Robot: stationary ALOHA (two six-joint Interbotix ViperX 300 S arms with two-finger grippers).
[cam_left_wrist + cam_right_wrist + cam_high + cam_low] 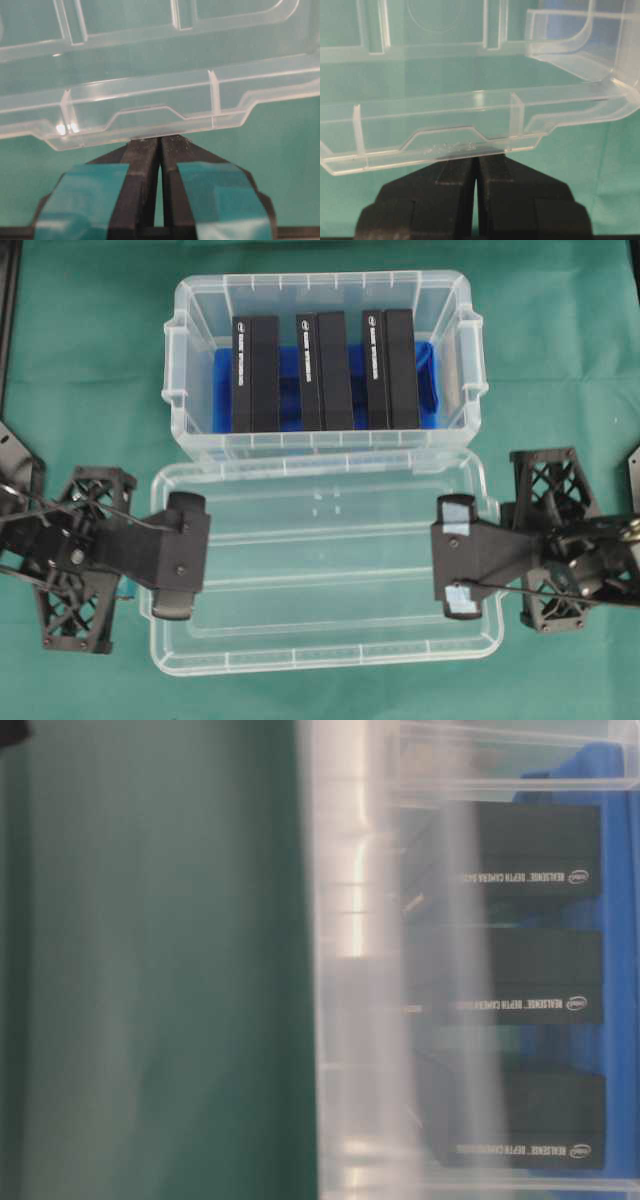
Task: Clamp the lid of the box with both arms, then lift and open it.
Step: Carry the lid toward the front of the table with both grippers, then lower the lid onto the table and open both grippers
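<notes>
1. A green cloth is spread over the whole work surface, and the box is set toward its far edge, uncovered, with three black cases stood on a blue lining.
2. The lid is seen just in front of the box, its long axis run left to right, parallel to the box's long side; it is held up off the cloth.
3. Each short end is met by one tool: the left gripper at the left end, the right gripper at the right, so neither arm is nearer.
4. In the left wrist view the teal-taped jaws are pressed together on the lid's edge tab; a pinch is judged.
5. In the right wrist view the same is shown: jaws closed on the rim.
6. Any next move is judged to need both ends kept level, or the lid will twist.
</notes>
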